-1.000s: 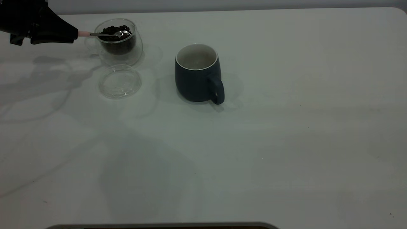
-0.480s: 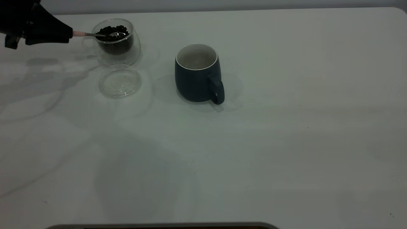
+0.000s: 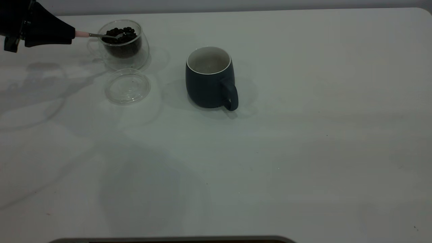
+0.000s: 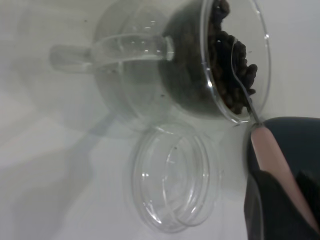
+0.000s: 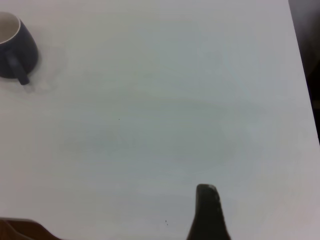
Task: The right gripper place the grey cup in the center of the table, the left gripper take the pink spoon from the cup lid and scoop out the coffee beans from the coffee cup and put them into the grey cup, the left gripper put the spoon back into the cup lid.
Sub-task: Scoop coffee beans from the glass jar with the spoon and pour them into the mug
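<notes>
Left gripper (image 3: 69, 34) grips pink spoon (image 3: 88, 34), bowl in coffee beans (image 3: 119, 34).

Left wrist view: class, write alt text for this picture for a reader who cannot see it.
The left tool holds the pink spoon by its handle, its metal bowl dipped among the coffee beans in the clear glass coffee cup. Beside the cup, the clear glass cup lid lies on the white table with nothing in it.

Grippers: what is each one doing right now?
Left gripper: shut on the pink spoon.
Right gripper: empty, above the table; whether it is open or shut, still or moving, cannot be told.
</notes>
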`<state>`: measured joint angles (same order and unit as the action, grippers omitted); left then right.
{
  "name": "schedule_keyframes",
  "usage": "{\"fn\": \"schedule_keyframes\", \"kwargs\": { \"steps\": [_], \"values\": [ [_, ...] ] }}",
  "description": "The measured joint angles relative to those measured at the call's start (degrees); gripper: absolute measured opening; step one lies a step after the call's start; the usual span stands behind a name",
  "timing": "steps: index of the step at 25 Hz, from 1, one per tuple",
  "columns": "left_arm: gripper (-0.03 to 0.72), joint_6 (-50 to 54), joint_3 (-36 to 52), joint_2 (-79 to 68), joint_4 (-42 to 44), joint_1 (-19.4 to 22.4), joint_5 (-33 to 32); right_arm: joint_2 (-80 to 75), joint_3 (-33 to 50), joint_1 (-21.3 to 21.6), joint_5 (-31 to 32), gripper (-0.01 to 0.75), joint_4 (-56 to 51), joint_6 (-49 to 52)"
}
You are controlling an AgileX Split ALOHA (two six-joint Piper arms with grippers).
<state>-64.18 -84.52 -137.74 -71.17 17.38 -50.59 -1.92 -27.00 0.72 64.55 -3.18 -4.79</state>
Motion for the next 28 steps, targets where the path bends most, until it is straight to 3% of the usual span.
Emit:
{"fn": "schedule_keyframes", "kwargs": {
  "steps": [18,28],
  "values": [
    [0.127,4.0,0.0,0.0,-0.4,1.2,-1.0,0.0,0.0,0.0,0.0,0.590,0.0,0.0],
    [0.127,4.1,0.0,0.0,-4.1,3.3,-4.9,0.0,0.0,0.0,0.0,0.590,0.0,0.0]
  ]
}}
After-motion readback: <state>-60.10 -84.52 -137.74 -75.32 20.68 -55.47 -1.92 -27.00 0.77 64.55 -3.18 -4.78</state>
